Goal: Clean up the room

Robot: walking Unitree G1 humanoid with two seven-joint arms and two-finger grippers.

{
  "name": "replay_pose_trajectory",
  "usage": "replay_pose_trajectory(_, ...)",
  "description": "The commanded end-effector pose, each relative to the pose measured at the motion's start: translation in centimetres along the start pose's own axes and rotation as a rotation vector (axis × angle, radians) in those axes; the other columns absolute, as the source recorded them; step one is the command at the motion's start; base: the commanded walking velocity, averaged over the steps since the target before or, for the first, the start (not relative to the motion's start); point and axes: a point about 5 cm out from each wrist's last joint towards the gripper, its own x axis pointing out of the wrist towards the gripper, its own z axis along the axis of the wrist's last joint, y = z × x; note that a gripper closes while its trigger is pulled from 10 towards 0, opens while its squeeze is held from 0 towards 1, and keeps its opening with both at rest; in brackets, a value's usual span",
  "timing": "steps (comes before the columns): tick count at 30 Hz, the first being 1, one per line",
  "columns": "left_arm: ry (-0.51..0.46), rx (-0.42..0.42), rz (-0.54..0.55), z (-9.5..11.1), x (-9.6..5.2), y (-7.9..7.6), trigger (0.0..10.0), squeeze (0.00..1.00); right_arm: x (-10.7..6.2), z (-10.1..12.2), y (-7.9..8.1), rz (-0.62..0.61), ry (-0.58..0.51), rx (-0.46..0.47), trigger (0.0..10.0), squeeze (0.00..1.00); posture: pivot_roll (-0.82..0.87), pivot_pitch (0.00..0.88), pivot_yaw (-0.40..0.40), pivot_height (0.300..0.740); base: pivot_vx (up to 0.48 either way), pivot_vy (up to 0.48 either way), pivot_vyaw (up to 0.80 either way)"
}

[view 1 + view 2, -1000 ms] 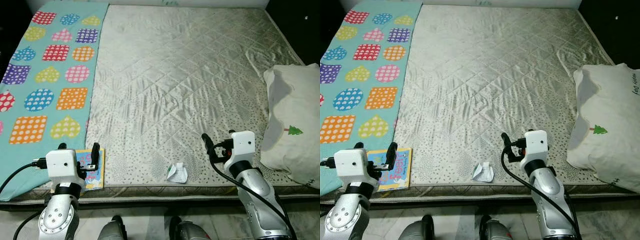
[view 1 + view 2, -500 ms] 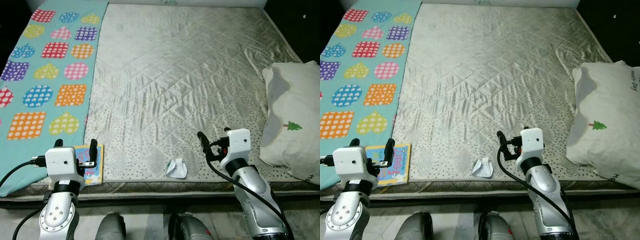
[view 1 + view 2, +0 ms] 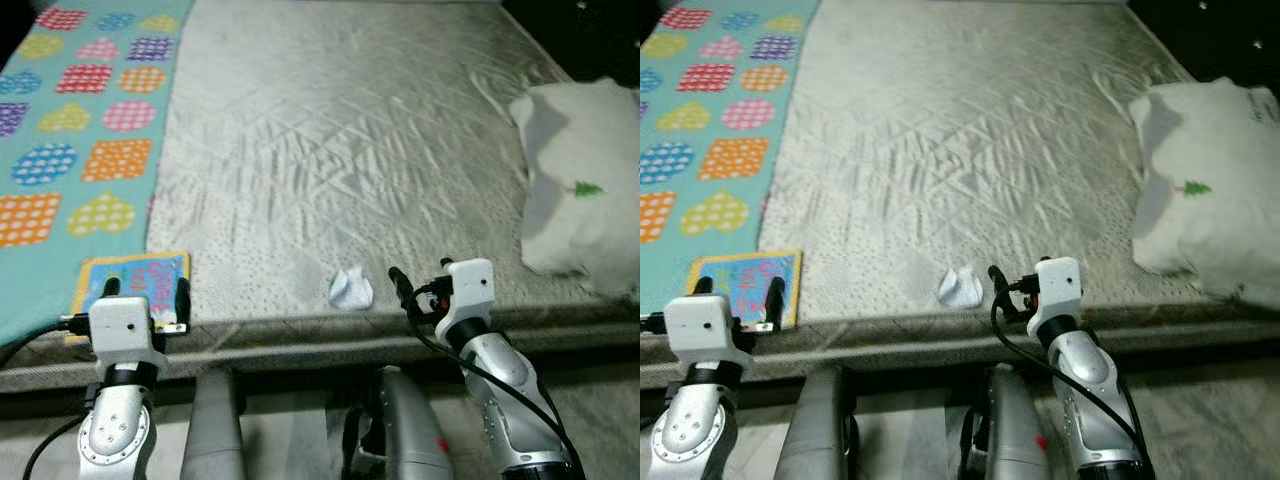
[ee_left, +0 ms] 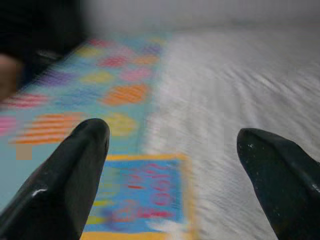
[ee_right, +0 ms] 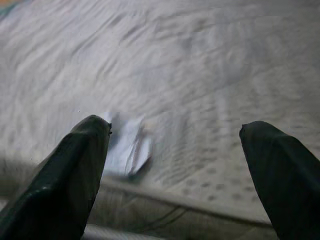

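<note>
- Crumpled paper (image 3: 351, 289) lies on the grey mattress (image 3: 330, 150), just inside its near edge.
- Right gripper (image 5: 175, 170) hovers just beside the paper, its 2 fingers spread wide.
- Left gripper (image 4: 175, 180), also spread, hangs over a small book (image 3: 130, 282) at the mattress edge, beside the patterned blanket (image 3: 70, 150).
- Pillow (image 3: 580, 190) sits on the right edge.

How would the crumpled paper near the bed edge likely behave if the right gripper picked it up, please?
The paper looks crumpled and thin, so probably light and easily squashed. Lying near the mattress edge, a nudge from the open right gripper might push it off.
</note>
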Motion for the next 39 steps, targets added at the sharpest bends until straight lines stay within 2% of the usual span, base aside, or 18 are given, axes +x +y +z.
replay_pose_trajectory(1,0.096,-0.004,0.027,-1.6,-0.7,0.8,10.0,0.00,0.1,-0.3,0.2,-0.016,0.017,-0.040,10.0,0.00,0.12,0.262,-0.049,0.555,0.000,0.000,0.00)
replay_pose_trajectory(3,0.104,-0.006,0.026,-1.7,-0.7,0.8,10.0,0.00,0.3,-0.2,0.2,-0.020,0.015,-0.059,10.0,0.00,0.12,0.274,-0.047,0.555,0.000,0.000,0.00)
replay_pose_trajectory(6,0.111,0.004,0.031,-2.0,-1.1,0.8,10.0,0.00,0.5,0.1,0.8,0.035,-0.007,-0.031,10.0,0.00,0.12,0.274,-0.047,0.555,0.000,0.000,0.00)
replay_pose_trajectory(9,0.125,-0.011,0.030,-2.1,-1.3,0.4,10.0,0.00,0.6,0.4,0.7,0.038,-0.015,-0.085,10.0,0.00,0.12,0.275,-0.048,0.555,0.000,0.000,0.00)
replay_pose_trajectory(11,0.133,-0.019,0.013,-2.2,-1.4,0.1,10.0,0.00,0.5,0.4,1.0,0.080,-0.014,-0.006,10.0,0.00,0.12,0.276,-0.049,0.555,0.000,0.000,0.00)
replay_pose_trajectory(20,0.144,-0.043,-0.019,-2.3,-1.3,-0.2,10.0,0.00,0.2,0.2,1.6,0.102,-0.014,0.062,10.0,0.00,0.12,0.278,-0.048,0.551,0.000,0.000,0.00)
replay_pose_trajectory(25,0.145,-0.045,-0.022,-2.3,-1.3,-0.3,10.0,0.00,0.2,0.3,1.5,0.106,-0.026,0.061,10.0,0.00,0.12,0.278,-0.046,0.528,0.000,0.000,0.00)
replay_pose_trajectory(31,0.132,-0.057,-0.034,-2.1,-1.2,-0.5,10.0,0.00,0.2,0.3,1.5,0.108,-0.025,0.056,10.0,0.00,0.12,0.274,-0.047,0.528,0.000,0.000,0.00)
replay_pose_trajectory(35,0.131,-0.058,-0.042,-2.0,-1.2,-0.6,10.0,0.00,0.2,0.3,1.8,0.135,-0.023,0.007,10.0,0.00,0.12,0.272,-0.049,0.528,0.000,0.000,0.00)
replay_pose_trajectory(39,0.127,-0.067,-0.062,-2.0,-1.3,-0.8,10.0,0.00,0.2,0.4,2.1,0.138,-0.031,0.015,10.0,0.00,0.12,0.269,-0.049,0.528,0.130,0.000,0.80)
